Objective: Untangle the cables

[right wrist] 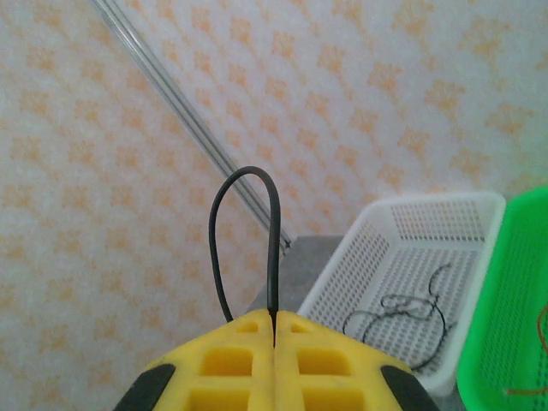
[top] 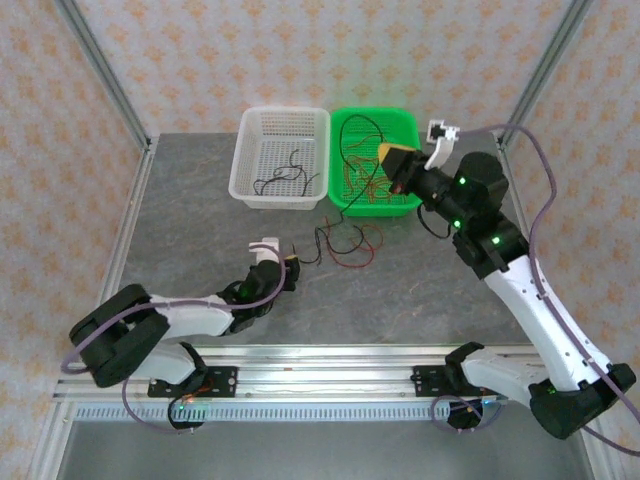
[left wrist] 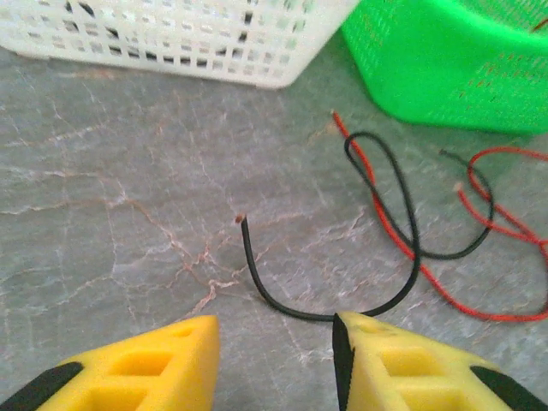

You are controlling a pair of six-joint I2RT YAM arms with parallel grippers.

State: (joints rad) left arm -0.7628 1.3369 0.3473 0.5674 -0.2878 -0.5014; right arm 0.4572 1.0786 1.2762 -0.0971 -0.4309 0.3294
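On the table in front of the baskets, loose black and red cables (top: 345,240) lie tangled. My left gripper (top: 290,268) hovers low beside them, open. In the left wrist view a black cable (left wrist: 404,224) curves across the table and meets the tip of my right-hand finger (left wrist: 402,360), crossing a red cable (left wrist: 396,240); nothing sits between the fingers of the left gripper (left wrist: 274,342). My right gripper (top: 395,158) hovers over the green basket, shut on a black cable (right wrist: 272,223) that loops up out of the closed right gripper (right wrist: 274,330).
A white basket (top: 243,160) at the back holds a few black cables (top: 285,178). Beside it, the green basket (top: 410,125) holds several red-orange cables (top: 368,185). Frame posts stand at both back corners. Bare grey table lies to the left.
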